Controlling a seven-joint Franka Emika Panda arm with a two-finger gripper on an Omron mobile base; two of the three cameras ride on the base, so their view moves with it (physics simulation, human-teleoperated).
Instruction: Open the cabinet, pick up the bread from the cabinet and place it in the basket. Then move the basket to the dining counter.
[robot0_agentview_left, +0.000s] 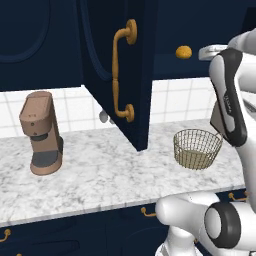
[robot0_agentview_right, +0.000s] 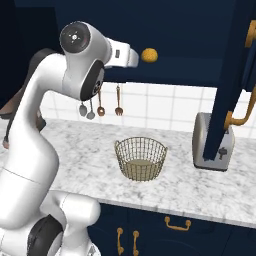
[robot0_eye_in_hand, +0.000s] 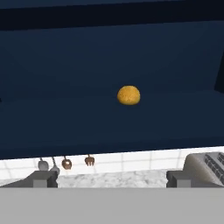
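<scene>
bread (robot0_eye_in_hand: 128, 95): small roundish orange-golden lump with a slightly mottled crust, sitting on the shelf inside the open cabinet (robot0_agentview_left: 112, 70), high above the surface (robot0_agentview_left: 100, 170); in the hand view it lies straight ahead, near centre.
bread handling: likely light and a little soft, so a gentle squeeze should do; the rounded form could roll or slip if pinched off-centre. Best taken across its widest middle, fingers on opposite sides.
claw (robot0_eye_in_hand: 112, 180): jaws spread wide apart, nothing between them, level with the shelf and well short of the bread.
cabinet: dark navy, smooth matte; the door with its arched raised panel stands swung out toward the near side, left of the bread.
handle (robot0_agentview_left: 120, 75): long curved brass bar on the door, glossy.
basket (robot0_agentview_right: 140, 158): round open wire mesh, pale gold-tan, bowl-shaped, upright on the surface below and slightly left of the bread in the right base view; stiff but light by the look of it, with a rim thin enough to pinch.
surface: white-grey veined marble, smooth.
toaster (robot0_agentview_right: 214, 149): pale metal box, right of the basket, partly behind the door.
coffee machine (robot0_agentview_left: 41, 132): brown, rounded, far left on the surface.
utensils (robot0_agentview_right: 100, 107): small spoons and a fork hanging on the white tile wall.
</scene>
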